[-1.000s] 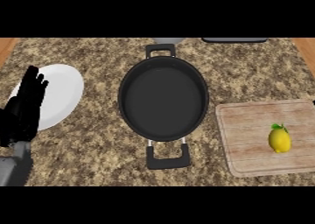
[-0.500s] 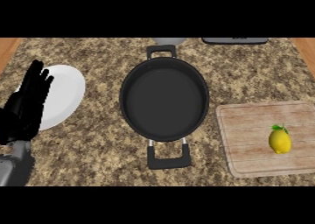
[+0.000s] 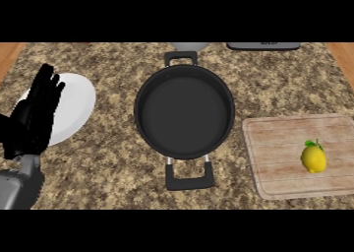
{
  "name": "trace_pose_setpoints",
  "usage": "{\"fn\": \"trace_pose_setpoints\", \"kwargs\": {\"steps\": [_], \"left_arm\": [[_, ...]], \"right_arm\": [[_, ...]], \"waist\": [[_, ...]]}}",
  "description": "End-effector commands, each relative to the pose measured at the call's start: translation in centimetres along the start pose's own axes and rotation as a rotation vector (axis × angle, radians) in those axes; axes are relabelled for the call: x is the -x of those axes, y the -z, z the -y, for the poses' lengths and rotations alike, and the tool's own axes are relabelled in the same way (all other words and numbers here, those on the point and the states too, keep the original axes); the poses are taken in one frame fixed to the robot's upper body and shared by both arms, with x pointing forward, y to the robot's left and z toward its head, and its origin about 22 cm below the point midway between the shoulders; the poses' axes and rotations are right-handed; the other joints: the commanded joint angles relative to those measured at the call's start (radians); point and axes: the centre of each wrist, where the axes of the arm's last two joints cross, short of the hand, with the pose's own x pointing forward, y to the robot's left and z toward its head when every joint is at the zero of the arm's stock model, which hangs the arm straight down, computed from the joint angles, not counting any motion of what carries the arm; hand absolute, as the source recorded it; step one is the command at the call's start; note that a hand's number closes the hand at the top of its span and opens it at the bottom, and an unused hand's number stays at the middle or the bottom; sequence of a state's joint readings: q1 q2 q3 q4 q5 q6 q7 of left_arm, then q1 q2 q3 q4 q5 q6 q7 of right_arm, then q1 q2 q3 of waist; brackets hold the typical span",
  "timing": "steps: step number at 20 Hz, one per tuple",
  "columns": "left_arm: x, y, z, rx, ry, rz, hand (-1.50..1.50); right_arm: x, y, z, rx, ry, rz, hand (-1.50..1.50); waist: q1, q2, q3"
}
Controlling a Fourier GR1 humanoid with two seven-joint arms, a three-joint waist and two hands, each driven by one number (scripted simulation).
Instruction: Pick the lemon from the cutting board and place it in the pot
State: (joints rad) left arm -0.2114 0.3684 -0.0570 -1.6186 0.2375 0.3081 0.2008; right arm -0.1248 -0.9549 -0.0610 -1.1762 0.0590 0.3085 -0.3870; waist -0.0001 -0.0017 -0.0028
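The left hand [image 3: 33, 120], fingers straight and spread, overlaps a smooth white plate [image 3: 75, 98]; the oval yellow lemon [image 3: 313, 158] lies on the grained wooden cutting board [image 3: 281, 142].

No text, label, brand, number or sign is being shown clearly enough to be read. Faint dark marks are being displayed on the grey flat object [image 3: 263, 46] lying at the far edge of the speckled brown stone counter [image 3: 281, 83], but they are too small to be made out.
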Motion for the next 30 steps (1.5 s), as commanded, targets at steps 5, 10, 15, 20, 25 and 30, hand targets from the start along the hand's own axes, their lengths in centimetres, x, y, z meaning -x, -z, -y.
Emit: {"fn": "trace_pose_setpoints", "kwargs": {"steps": [5, 10, 15, 20, 25, 30], "left_arm": [[-0.5, 0.8, -1.0, 0.007, 0.008, -0.002, 0.0], [0.3, 0.1, 0.4, 0.005, 0.005, 0.008, 0.0], [-0.2, 0.7, -0.8, -0.015, 0.001, 0.016, 0.0], [0.7, -0.1, -0.6, -0.003, 0.002, -0.011, 0.0], [1.8, -1.8, -0.4, 0.013, -0.005, -0.004, 0.0], [-0.5, -0.6, -1.2, 0.005, -0.01, -0.007, 0.0]], "right_arm": [[-5.4, 3.8, -3.6, -0.288, -0.19, -0.176, -1.5], [-7.8, 4.0, -5.0, -0.313, -0.163, -0.204, -1.5], [-6.6, 3.8, -6.7, -0.326, -0.147, -0.208, -1.5], [-8.6, 4.7, -10.0, -0.329, -0.206, -0.282, -1.5], [-5.4, 3.3, -10.6, -0.304, -0.243, -0.325, -1.5], [-5.8, 5.2, -11.3, -0.33, -0.225, -0.295, -1.5]], "waist": [[0.014, 0.003, 0.001], [-0.002, 0.001, 0.002], [-0.001, 0.002, 0.003], [0.003, 0.002, 0.003], [0.001, 0.001, 0.003], [0.002, 0.001, 0.003]]}}
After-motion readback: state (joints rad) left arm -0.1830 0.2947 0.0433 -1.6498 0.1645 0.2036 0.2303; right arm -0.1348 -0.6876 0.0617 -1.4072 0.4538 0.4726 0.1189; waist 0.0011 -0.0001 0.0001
